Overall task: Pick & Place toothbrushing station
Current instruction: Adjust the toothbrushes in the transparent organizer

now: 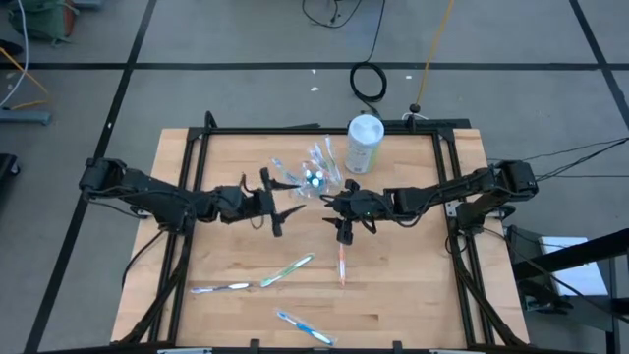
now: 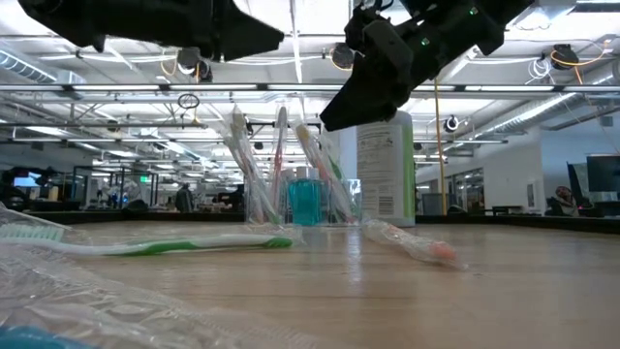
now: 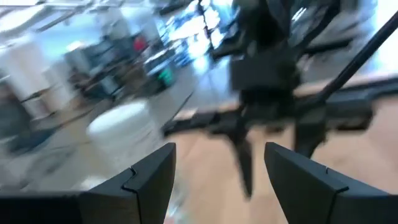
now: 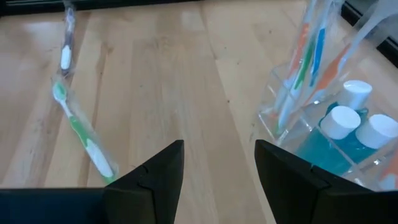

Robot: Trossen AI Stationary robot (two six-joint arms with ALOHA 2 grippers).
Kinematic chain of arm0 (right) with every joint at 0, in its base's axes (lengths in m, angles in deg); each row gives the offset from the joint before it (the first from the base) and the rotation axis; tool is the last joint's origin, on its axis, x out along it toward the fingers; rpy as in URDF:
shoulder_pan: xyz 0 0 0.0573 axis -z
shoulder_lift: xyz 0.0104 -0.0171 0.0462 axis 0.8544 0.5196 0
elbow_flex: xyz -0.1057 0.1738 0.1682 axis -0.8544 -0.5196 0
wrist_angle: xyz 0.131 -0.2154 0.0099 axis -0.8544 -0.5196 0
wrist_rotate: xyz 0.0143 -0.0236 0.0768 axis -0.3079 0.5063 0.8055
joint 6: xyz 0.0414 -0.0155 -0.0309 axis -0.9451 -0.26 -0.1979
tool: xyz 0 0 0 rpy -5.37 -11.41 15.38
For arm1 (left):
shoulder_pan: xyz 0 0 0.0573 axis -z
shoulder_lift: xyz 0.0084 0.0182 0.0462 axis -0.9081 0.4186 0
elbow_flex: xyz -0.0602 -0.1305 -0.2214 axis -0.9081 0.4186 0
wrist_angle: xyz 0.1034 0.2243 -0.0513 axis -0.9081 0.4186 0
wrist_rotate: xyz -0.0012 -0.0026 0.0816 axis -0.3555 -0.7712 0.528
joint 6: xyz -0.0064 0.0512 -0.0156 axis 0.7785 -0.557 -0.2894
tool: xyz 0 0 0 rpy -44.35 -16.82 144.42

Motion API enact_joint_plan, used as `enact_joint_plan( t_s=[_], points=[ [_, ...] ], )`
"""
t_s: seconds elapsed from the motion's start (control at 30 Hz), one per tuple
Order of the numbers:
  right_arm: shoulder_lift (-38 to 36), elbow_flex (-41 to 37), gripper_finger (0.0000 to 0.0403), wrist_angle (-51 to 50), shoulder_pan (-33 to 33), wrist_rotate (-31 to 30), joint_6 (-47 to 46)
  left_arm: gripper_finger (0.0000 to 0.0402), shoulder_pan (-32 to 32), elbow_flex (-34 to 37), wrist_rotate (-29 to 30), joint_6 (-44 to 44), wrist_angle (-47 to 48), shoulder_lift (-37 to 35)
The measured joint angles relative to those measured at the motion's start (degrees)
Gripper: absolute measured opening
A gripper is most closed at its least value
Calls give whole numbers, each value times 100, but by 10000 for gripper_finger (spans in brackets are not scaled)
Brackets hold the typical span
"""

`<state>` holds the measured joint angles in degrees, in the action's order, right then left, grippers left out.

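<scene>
Two dark arms meet over the middle of the wooden desk, both claws spread wide and holding nothing. The left claw hangs at about nine o'clock from the desk's centre, the right claw just past centre toward three o'clock, above the top end of an orange-tipped toothbrush lying in its wrapper. Between them, toward twelve o'clock, stands the clear plastic cup, packed with wrapped pastel toothbrushes standing on end and three small bottles of blue liquid with white caps. A white-and-green canister stands upright just beside the cup, at one o'clock. Loose on the desk toward six o'clock lie three more brushes: a green-handled toothbrush, a pale toothbrush at seven o'clock, and a blue toothbrush near the front edge.
</scene>
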<state>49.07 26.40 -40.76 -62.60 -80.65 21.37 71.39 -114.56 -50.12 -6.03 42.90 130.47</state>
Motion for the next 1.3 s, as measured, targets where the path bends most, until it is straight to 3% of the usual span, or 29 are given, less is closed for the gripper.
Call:
enact_joint_plan(
  t_s=[0.17,0.37,0.6,1.0,1.1,1.3],
  points=[
    [0,0,188,-79,2,348,-338,250,-383,-4,-651,524,-146,8],
    [0,0,189,-365,2,1042,-460,250,-861,-197,-630,398,-81,288],
    [0,0,188,-532,2,1047,-440,250,-1279,-1475,391,785,2774,477],
    [0,0,188,-610,4,1034,-438,249,-1666,-1648,491,1129,3041,570],
    [0,0,189,-610,4,1032,-438,228,-1708,-1648,339,1244,3136,570],
    [0,0,187,-610,4,1032,-438,140,-1753,-1648,121,1197,3242,570]
  ],
)
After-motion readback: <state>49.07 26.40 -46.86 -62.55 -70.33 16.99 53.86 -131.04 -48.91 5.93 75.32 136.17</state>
